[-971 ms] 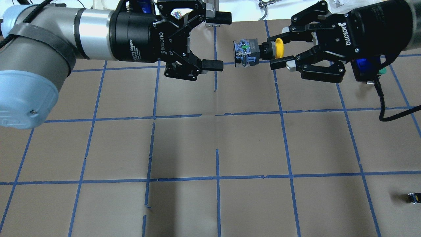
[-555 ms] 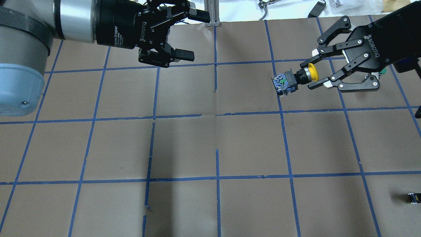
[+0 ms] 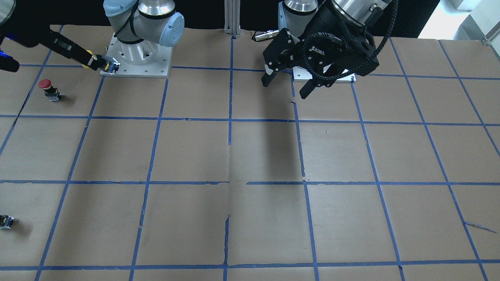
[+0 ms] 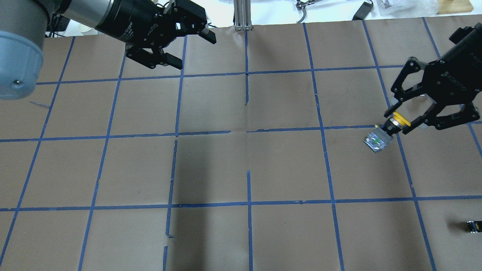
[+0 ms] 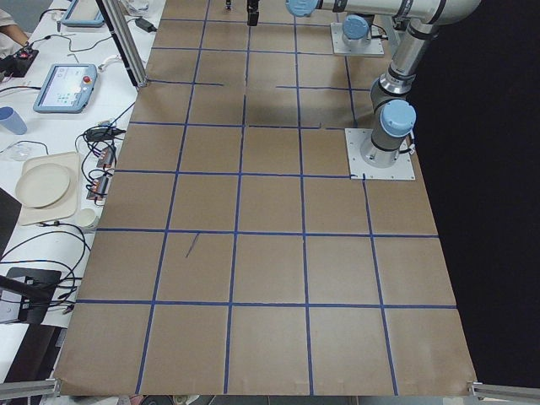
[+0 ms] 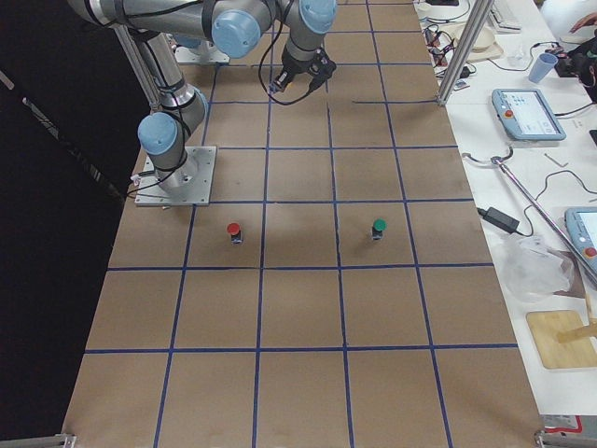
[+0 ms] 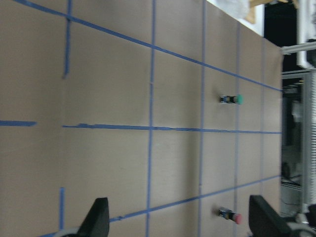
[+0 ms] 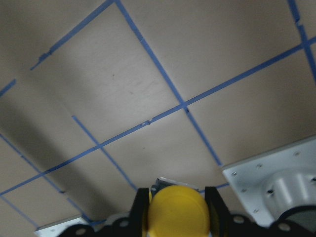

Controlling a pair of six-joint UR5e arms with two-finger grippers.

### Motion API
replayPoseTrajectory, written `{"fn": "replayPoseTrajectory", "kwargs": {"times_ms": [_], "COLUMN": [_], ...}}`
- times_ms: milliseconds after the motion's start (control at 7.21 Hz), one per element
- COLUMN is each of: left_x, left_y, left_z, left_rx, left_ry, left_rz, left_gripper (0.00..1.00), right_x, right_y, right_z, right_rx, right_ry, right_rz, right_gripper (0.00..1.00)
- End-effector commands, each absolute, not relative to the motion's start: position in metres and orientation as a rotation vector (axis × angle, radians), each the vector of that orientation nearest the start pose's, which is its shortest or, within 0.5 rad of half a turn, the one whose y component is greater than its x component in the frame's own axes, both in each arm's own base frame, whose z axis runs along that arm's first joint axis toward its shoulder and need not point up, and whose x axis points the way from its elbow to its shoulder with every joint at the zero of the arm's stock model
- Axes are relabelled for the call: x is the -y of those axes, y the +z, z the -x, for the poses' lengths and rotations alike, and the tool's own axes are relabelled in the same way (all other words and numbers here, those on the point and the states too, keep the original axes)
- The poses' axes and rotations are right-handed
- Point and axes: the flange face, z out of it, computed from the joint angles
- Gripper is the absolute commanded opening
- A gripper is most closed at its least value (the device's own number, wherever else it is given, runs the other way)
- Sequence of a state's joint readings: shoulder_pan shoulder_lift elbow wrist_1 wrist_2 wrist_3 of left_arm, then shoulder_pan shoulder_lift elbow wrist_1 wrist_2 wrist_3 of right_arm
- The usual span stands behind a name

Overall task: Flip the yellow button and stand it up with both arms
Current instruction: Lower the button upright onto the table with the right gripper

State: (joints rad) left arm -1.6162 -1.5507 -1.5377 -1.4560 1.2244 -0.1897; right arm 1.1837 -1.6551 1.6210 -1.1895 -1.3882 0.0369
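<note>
The yellow button (image 4: 379,138) has a yellow cap and a black and silver block body. My right gripper (image 4: 398,121) is shut on its cap end and holds it tilted above the table, body pointing away from the gripper. It also shows in the front view (image 3: 106,63) and in the right wrist view (image 8: 177,215) between the fingers (image 8: 142,207). My left gripper (image 4: 192,51) is open and empty, far from the button at the far left; it shows in the front view (image 3: 286,87) too.
A red-capped button (image 3: 47,88) stands near the right arm's base (image 3: 134,58). A green-capped button (image 6: 378,227) stands further out. Only the red-capped button's body shows at the near right edge of the top view.
My right gripper has carried the yellow button to the right and nearer, tilting it. My left gripper, open throughout, has drawn back to the far left, away from the button.
</note>
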Motion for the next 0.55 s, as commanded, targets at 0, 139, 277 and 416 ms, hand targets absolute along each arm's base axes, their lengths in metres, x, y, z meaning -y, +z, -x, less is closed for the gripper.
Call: {"fn": "replayPoseTrajectory", "kwargs": {"times_ms": [0,139,277,416], "left_x": [0.481,0.483,0.474,0.477], "left_y": [0.523,0.52,0.515,0.517], "left_z": [0.162,0.156,0.154,0.149], "left_rx": [-3.145,-3.089,-3.075,-3.071], "left_ry": [-0.083,-0.062,-0.044,-0.047], "left_rz": [0.123,0.113,0.065,0.042], "left_gripper": [0.99,0.99,0.99,0.99], "right_x": [0.47,0.472,0.471,0.471], "right_y": [0.426,0.404,0.383,0.362], "right_z": [0.062,0.093,0.127,0.157], "right_rx": [-2.992,-3.019,-3.05,-3.076], "right_ry": [0.323,0.228,0.123,0.043], "right_rz": [-0.311,-0.185,-0.049,0.063], "right_gripper": [0.2,0.2,0.2,0.2]}}
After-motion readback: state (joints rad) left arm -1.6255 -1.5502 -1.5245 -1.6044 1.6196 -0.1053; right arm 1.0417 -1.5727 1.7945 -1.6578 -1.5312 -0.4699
